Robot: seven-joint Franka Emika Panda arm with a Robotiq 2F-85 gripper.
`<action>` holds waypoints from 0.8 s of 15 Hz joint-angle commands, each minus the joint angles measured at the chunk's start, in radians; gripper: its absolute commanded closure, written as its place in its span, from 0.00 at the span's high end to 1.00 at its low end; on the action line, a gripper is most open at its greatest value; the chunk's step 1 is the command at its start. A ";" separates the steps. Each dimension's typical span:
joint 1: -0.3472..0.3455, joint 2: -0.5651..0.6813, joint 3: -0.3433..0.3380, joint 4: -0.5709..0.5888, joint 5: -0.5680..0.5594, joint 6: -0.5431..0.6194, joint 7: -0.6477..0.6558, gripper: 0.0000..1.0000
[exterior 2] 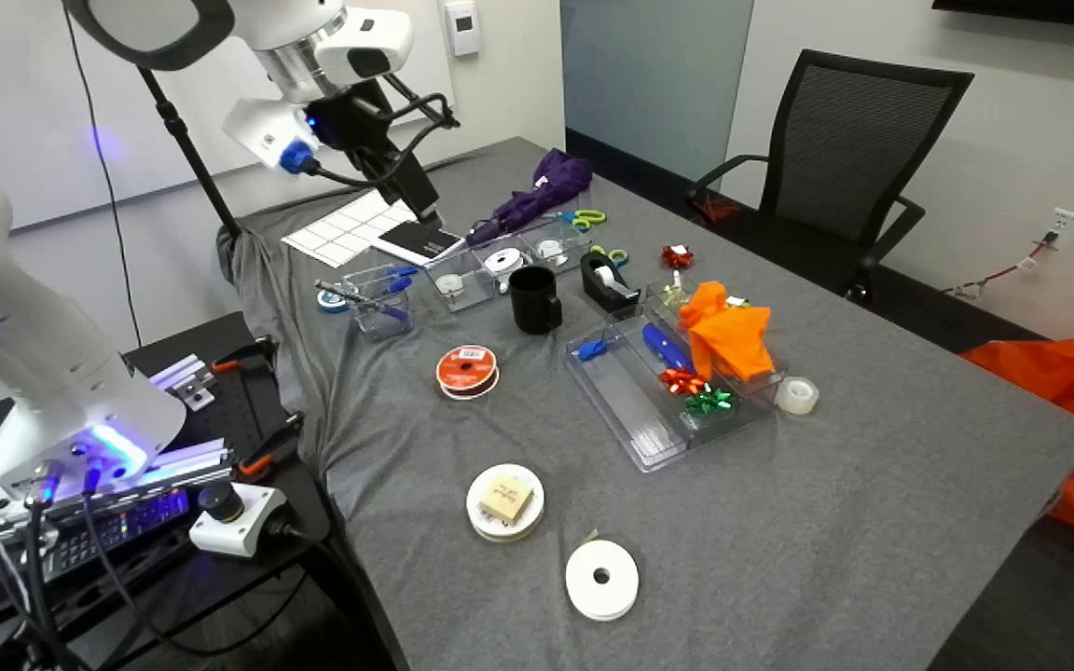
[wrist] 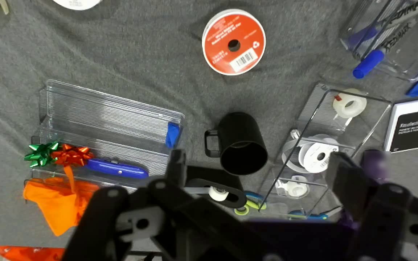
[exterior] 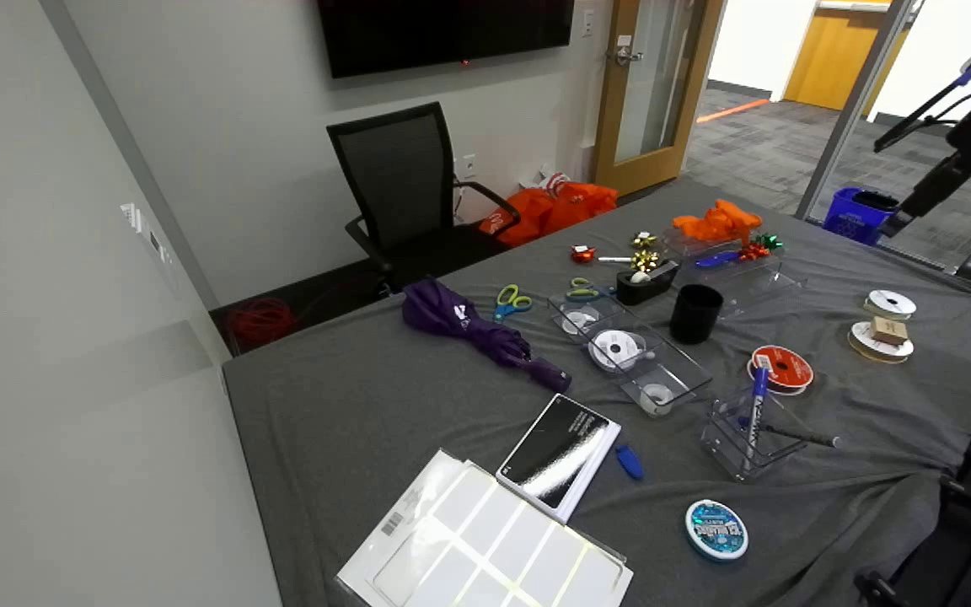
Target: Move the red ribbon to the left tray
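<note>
The red-labelled ribbon spool (wrist: 233, 58) lies flat on the grey cloth, its label up. It also shows in both exterior views (exterior: 780, 367) (exterior 2: 467, 371). A clear divided tray (wrist: 103, 108) (exterior 2: 626, 405) holds a red bow (wrist: 72, 155), a green bow, a blue cutter, a small blue item and orange cloth. Another clear tray (wrist: 316, 110) (exterior: 673, 364) holds a white ribbon spool and tape rolls. My gripper (wrist: 259, 169) is open and empty, high above the table. It also shows in an exterior view (exterior 2: 423, 212). The red spool is away from the fingers.
A black mug (wrist: 241, 141) and black tape dispenser (exterior 2: 609, 284) stand between the trays. A clear marker holder (exterior: 747, 438) is near the red spool. White spools (exterior 2: 601, 580), a purple umbrella (exterior: 477, 329), scissors (exterior: 512, 302) and a black-and-white box (exterior: 560, 455) lie around.
</note>
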 commanded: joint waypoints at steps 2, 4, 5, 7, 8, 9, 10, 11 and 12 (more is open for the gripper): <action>0.039 0.234 -0.003 0.157 0.181 0.032 -0.067 1.00; 0.027 0.301 0.019 0.210 0.243 0.027 -0.083 1.00; 0.014 0.334 0.034 0.237 0.262 0.026 -0.088 1.00; -0.016 0.386 0.064 0.279 0.256 0.033 -0.080 1.00; -0.030 0.319 0.085 0.223 0.239 0.023 -0.055 1.00; -0.039 0.344 0.095 0.244 0.237 0.023 -0.054 1.00; -0.044 0.362 0.101 0.257 0.235 0.023 -0.052 1.00; -0.047 0.372 0.103 0.265 0.235 0.024 -0.052 1.00; -0.049 0.376 0.105 0.269 0.234 0.024 -0.051 1.00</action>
